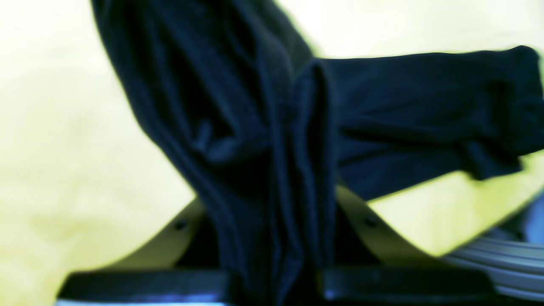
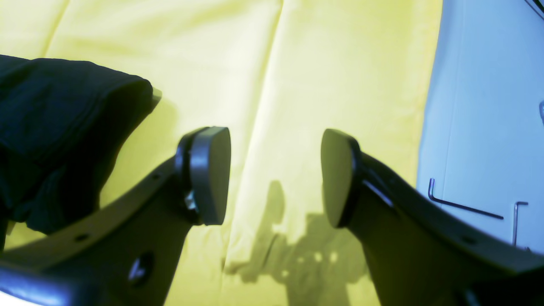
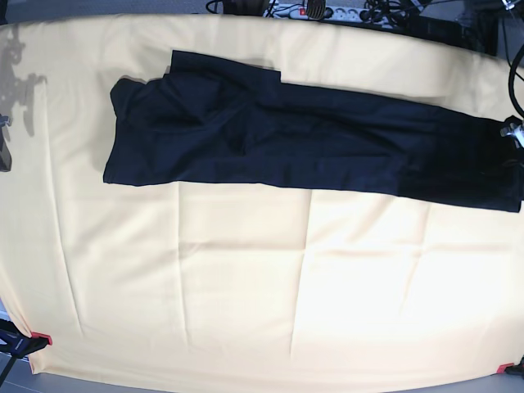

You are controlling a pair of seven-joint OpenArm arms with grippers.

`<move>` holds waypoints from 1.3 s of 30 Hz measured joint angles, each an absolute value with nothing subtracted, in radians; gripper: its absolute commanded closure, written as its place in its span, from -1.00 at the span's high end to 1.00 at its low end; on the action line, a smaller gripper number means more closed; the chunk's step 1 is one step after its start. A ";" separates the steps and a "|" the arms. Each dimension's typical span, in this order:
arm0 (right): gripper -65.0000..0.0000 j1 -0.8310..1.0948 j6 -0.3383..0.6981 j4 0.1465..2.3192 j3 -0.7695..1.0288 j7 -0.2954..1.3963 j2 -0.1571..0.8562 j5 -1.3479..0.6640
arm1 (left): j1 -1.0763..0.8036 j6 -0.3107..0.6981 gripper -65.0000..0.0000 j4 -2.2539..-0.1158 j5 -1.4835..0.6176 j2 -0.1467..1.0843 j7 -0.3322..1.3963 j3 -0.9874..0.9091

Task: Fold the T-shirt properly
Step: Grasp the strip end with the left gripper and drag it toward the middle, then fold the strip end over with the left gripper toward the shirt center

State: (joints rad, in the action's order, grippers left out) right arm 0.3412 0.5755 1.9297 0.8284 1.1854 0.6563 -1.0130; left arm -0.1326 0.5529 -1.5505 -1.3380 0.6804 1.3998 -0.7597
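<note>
The black T-shirt lies stretched in a long band across the far half of the yellow cloth. At its right end, my left gripper holds the fabric. In the left wrist view that gripper is shut on a bunched fold of the T-shirt, which hangs lifted above the cloth. My right gripper stands open over bare yellow cloth, nothing between its pads. One end of the T-shirt lies just left of it, apart from the fingers.
The yellow cloth covers the table and is clipped by red clamps at the near corners. Beside the cloth's edge in the right wrist view is white table with two hex keys. Cables lie along the far edge.
</note>
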 measured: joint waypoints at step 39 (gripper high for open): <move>0.11 0.341 0.595 1.930 0.828 1.185 0.619 -1.013 | -0.100 0.631 -1.00 -1.629 -1.452 0.172 1.407 -0.506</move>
State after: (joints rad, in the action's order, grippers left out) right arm 0.3412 0.5953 1.9297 0.8284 1.1854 0.6193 -1.0126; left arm -0.0998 0.6308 -1.6291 -1.4517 0.1719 1.4075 -0.5060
